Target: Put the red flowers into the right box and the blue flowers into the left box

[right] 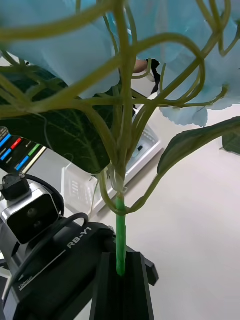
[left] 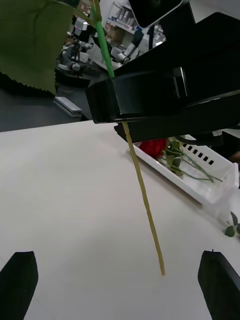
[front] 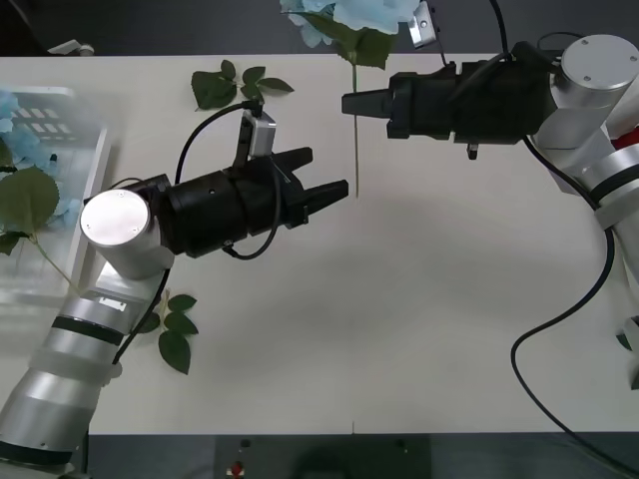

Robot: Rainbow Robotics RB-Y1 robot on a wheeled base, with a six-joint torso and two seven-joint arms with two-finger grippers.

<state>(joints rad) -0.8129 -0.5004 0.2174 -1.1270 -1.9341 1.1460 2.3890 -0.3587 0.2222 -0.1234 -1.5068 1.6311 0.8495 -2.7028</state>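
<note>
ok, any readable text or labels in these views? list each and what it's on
"RB-Y1": white lettering on the black body of the left gripper, read in the right wrist view.
"100mm": small white print on the same black body, below "RB-Y1".
Coloured bars on a screen in the background: no legible words.
Nothing else readable.

"RB-Y1" in white on the black left claw [right: 120, 280] housing, small "100mm" print beside it

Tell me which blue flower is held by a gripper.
The blue flower at the table's far edge: the right gripper is shut on its stem. The other blue flower lies in the left box.
</note>
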